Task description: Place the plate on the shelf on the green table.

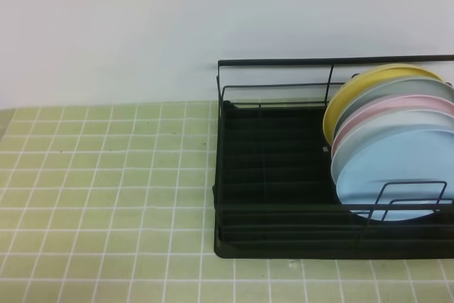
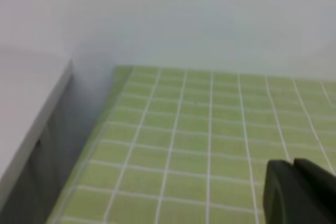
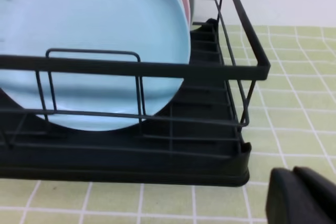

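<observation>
The light blue plate (image 1: 397, 175) stands upright in the black wire shelf (image 1: 284, 232) on the green table (image 1: 106, 196), frontmost of several plates at the shelf's right end. The right wrist view shows this plate (image 3: 94, 45) close up behind the shelf's front rail (image 3: 131, 69). My right gripper (image 3: 302, 195) shows at that view's bottom right, shut and empty, outside the shelf near its corner. My left gripper (image 2: 296, 190) hangs over bare tiles (image 2: 199, 140), shut with nothing in it. Neither gripper appears in the high view.
Behind the blue plate stand a white plate (image 1: 418, 120), a pink plate (image 1: 397, 108), a grey-green plate (image 1: 404, 90) and a yellow plate (image 1: 369, 79). The shelf's left slots (image 1: 273, 161) hold nothing. A white wall backs the table. The table's left edge (image 2: 89, 145) drops off.
</observation>
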